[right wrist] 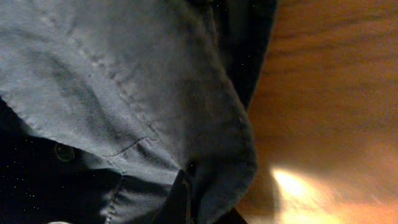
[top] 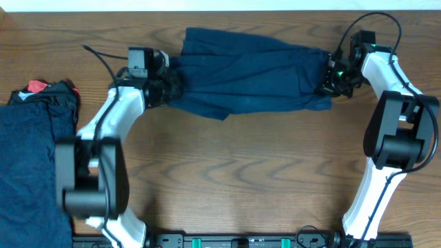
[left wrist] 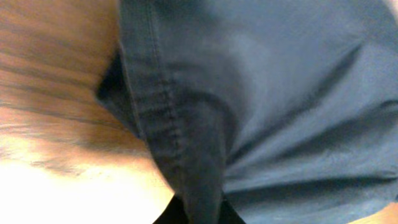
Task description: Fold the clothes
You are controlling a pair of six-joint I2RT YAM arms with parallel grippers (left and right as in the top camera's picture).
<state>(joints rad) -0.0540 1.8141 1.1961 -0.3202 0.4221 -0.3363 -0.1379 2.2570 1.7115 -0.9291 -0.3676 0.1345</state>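
The navy garment [top: 248,72] lies across the far middle of the bench [top: 241,172], long axis left to right. The left tool [top: 169,86] is clenched on its left end and the right tool [top: 331,77] on its right end. Both arms reach forward, wrists turned inward.

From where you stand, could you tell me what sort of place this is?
Probably a robotics lab bench: a wooden table, left arm and right arm mounted at its edge, a navy garment held between them, a clothes pile.
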